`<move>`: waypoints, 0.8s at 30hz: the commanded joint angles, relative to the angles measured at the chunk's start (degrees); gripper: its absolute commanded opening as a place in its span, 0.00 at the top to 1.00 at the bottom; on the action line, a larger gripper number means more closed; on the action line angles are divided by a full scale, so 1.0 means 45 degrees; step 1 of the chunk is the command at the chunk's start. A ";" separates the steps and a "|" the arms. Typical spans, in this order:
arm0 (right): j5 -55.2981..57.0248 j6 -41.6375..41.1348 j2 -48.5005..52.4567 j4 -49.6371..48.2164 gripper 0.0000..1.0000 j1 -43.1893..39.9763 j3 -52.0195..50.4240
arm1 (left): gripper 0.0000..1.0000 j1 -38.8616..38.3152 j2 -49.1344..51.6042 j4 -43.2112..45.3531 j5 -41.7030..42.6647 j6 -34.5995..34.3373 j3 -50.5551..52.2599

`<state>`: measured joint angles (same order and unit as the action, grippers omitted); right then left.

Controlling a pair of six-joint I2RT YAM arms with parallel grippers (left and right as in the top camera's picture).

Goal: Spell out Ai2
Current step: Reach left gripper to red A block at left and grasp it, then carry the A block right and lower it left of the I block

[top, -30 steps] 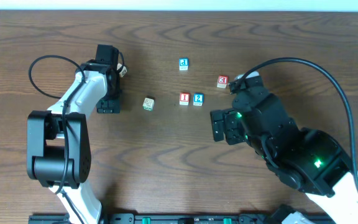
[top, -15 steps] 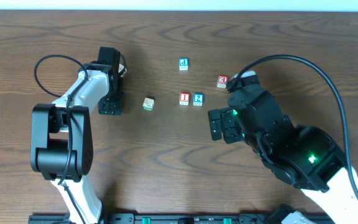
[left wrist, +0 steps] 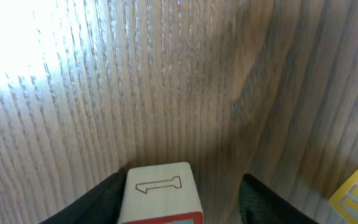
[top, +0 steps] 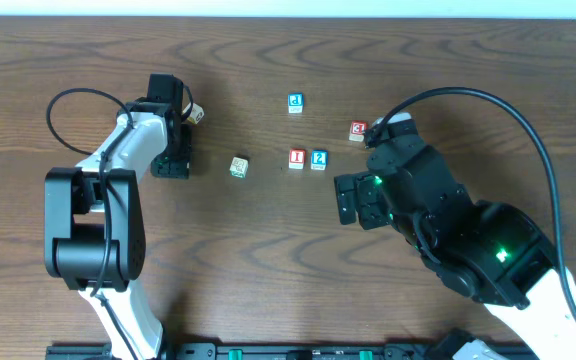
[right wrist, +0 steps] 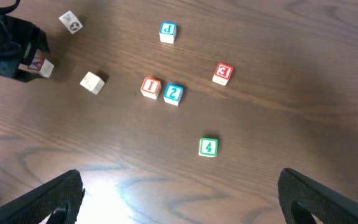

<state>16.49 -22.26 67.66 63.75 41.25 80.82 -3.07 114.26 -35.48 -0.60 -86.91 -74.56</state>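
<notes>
**Overhead.** The I cube point(top: 296, 158) and the 2 cube point(top: 319, 159) stand side by side in the middle of the desk point(top: 268, 275). The 2 is just beside the I on the right arm's side, so the last two characters look placed. The free spot on the I cube's other side is, I judge, kept for the first letter. The left claw point(top: 171, 167) is down at the desk, well off on that same side of the I cube, with a pale cube point(top: 238, 167) between them. The cube it is closing on is hidden beneath it here. The right claw point(top: 344, 203) hangs near the I cube, past the 2 and toward the robot, likely held back to leave room. A 3 cube point(top: 358, 130) and a blue-letter cube point(top: 295, 102) lie beyond the I cube, not needed.

**Left wrist.** Here the hidden cube shows: it sits between the two dark fingers point(left wrist: 98, 202) with a gap beside it, so this claw is still closing on it. Only a side with an engraved outline and a red lower edge faces the camera, so the letter cannot be read.

**Right wrist.** From this angle that cube shows a white face with a red mark, which I take for the A cube point(right wrist: 40, 67), well away from the I cube. The right claw's own fingers point(right wrist: 61, 196) stand wide apart with nothing between them. A green 4 cube point(right wrist: 208, 147), covered by the arm in the overhead view, lies nearer the robot than the I cube.
</notes>
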 commanded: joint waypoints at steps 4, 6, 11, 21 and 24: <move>0.0092 0.0151 0.0117 -0.0019 0.01 -0.0214 0.0010 | 0.54 0.0049 0.0253 0.0000 0.0301 0.0277 -0.0112; 0.0092 0.0151 0.0180 -0.0019 0.01 -0.0214 0.0010 | 0.56 0.0049 0.0253 0.0000 0.0384 0.0277 -0.0112; 0.0092 0.0151 0.0296 -0.0019 0.01 -0.0214 0.0010 | 0.66 0.0049 0.0253 -0.0010 0.0398 0.0301 -0.0112; 0.0102 0.0151 0.0355 -0.0044 0.01 -0.0214 0.0010 | 0.78 0.0049 0.0253 0.0005 0.0442 0.1010 -0.0112; 0.0107 0.0155 0.0355 -0.0092 0.01 -0.0214 0.0010 | 0.82 0.0049 0.0253 0.0000 0.0491 0.1569 -0.0131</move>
<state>16.49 -22.26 69.01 63.53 41.25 80.82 -3.09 114.24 -35.35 1.52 -83.26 -74.67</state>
